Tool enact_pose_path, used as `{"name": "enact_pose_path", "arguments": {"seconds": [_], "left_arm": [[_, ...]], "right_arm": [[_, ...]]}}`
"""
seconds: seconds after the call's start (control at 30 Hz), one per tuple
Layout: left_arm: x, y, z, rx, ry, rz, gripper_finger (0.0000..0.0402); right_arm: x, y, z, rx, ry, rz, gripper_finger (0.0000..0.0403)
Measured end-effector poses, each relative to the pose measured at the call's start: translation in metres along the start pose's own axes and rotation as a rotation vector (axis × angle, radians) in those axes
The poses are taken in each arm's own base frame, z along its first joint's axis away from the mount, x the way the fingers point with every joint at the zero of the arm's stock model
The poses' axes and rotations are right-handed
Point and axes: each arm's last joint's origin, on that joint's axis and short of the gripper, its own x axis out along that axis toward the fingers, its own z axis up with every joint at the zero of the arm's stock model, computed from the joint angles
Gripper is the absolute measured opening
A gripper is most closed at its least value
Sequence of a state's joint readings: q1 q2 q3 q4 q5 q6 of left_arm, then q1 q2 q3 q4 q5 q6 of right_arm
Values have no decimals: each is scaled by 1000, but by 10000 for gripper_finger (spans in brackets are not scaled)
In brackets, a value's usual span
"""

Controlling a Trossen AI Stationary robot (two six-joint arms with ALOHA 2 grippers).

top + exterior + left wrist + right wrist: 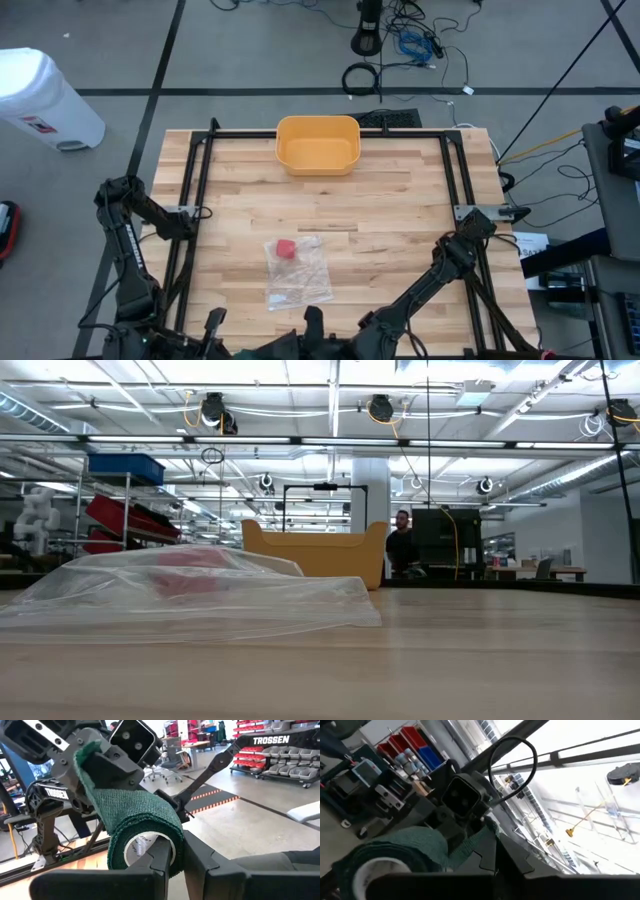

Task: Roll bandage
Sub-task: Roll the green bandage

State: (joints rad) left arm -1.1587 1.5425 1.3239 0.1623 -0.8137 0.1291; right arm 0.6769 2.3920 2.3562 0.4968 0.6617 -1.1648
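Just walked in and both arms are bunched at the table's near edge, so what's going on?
The two arms are working a green bandage roll between them. The left gripper is shut on the roll, and the right gripper pinches the bandage's loose tail. On the wooden table a clear plastic bag with something red inside lies untouched, and a yellow bin sits at the far edge.

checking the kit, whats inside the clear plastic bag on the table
A small red item shows at the far end of the clear plastic bag. Its shape stays blurred through the film; the rest looks empty.
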Motion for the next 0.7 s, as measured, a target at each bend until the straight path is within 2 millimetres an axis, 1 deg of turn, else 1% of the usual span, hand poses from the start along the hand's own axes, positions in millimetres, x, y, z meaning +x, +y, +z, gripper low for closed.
{"name": "enact_pose_path", "arguments": {"seconds": [0.17,0.33,0.7], "left_arm": [[0,0,0,7,0,-2,39],[-2,-3,0,8,-3,-11,39],[-4,-4,1,13,-5,-14,39]], "right_arm": [[3,0,-5,21,29,1,0],[2,-1,-7,12,142,-50,0],[-1,2,-7,41,203,-52,0]]}}
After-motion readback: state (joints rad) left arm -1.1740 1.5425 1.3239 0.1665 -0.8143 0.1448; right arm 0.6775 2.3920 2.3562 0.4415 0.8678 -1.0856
